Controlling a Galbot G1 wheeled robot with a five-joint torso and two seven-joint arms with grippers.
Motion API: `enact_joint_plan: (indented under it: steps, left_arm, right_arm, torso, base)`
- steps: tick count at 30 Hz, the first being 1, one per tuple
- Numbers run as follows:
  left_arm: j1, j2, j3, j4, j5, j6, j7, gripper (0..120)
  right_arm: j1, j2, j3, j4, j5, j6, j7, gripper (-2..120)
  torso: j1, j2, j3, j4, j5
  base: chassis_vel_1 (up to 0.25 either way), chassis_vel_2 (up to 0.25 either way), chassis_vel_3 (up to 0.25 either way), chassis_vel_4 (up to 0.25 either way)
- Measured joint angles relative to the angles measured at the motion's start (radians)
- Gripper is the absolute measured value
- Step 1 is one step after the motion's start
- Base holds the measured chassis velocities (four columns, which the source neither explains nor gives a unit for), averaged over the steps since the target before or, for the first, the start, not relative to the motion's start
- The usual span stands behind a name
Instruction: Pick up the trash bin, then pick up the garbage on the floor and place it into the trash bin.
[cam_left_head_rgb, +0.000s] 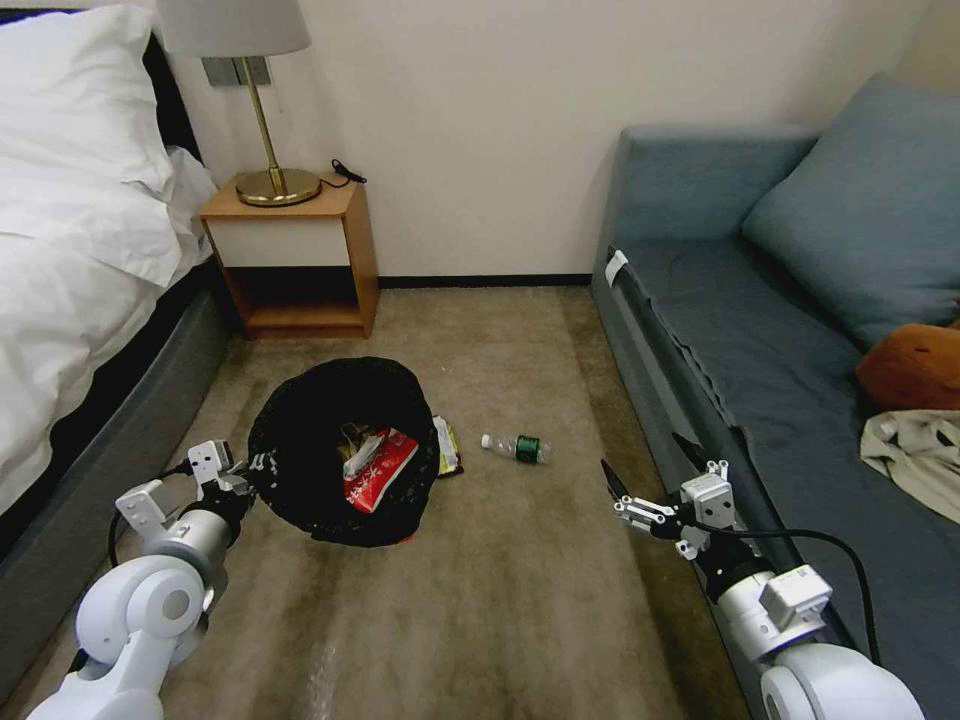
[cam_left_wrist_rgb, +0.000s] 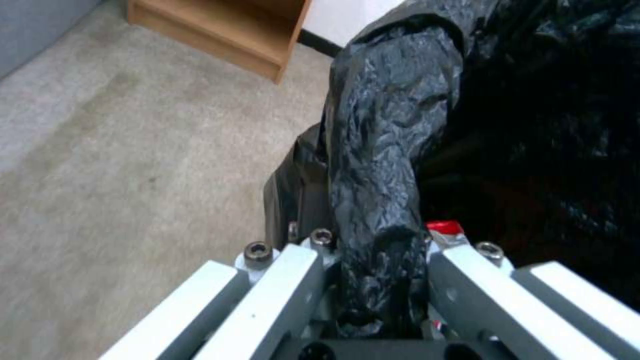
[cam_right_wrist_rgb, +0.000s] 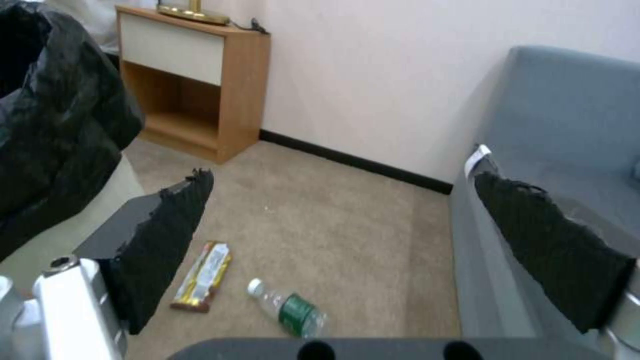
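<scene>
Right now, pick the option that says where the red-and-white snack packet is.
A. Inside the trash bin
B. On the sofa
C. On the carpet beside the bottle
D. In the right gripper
A: the red-and-white snack packet lies inside the trash bin, whose rim the left gripper clamps.

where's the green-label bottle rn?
On the carpet in the head view, the bottle lies between the trash bin and sofa, beside the gold-printed wrapper.

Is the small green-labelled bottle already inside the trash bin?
No, the green-labelled bottle lies on its side on the carpet, apart from the trash bin.
</scene>
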Motion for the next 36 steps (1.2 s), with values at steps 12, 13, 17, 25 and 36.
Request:
enact_joint_plan:
  steps: [12, 13, 17, 25, 36]
  left_arm:
    - [0.001, -0.008, 0.003, 0.002, 0.003, 0.000, 0.002, 2]
    - [0.001, -0.008, 0.003, 0.002, 0.003, 0.000, 0.002, 2]
    - [0.004, -0.011, 0.001, 0.002, 0.004, 0.000, 0.002, 2]
    - [-0.001, -0.010, 0.000, 0.006, 0.005, 0.000, 0.003, 2]
    - [-0.004, -0.002, 0.006, 0.007, 0.008, 0.001, 0.005, 2]
  right_arm:
    - [-0.003, -0.004, 0.001, -0.003, 0.000, 0.012, -0.013, 100]
    - [-0.003, -0.004, 0.001, -0.003, 0.000, 0.012, -0.013, 100]
    - [-0.002, -0.004, -0.004, -0.017, 0.003, 0.053, -0.022, 100]
    - [0.022, -0.036, -0.012, -0.041, 0.043, 0.072, -0.024, 100]
    - [0.119, -0.370, -0.036, -0.086, 0.286, -0.010, 0.006, 100]
  torso:
    - [0.000, 0.000, 0.000, -0.0001, -0.0001]
    - [0.000, 0.000, 0.000, -0.0001, -0.0001]
    - [0.000, 0.000, 0.000, 0.0000, 0.0001]
    - [0.000, 0.000, 0.000, -0.0001, 0.0000]
    - [0.000, 0.000, 0.000, 0.0001, -0.0001]
  base:
    - [-0.228, 0.229, 0.229, -0.225]
    - [-0.232, 0.240, 0.268, -0.226]
    - [-0.244, 0.247, 0.251, -0.259]
    - [-0.178, 0.181, 0.172, -0.203]
    - [0.008, -0.002, 0.004, 0.011]
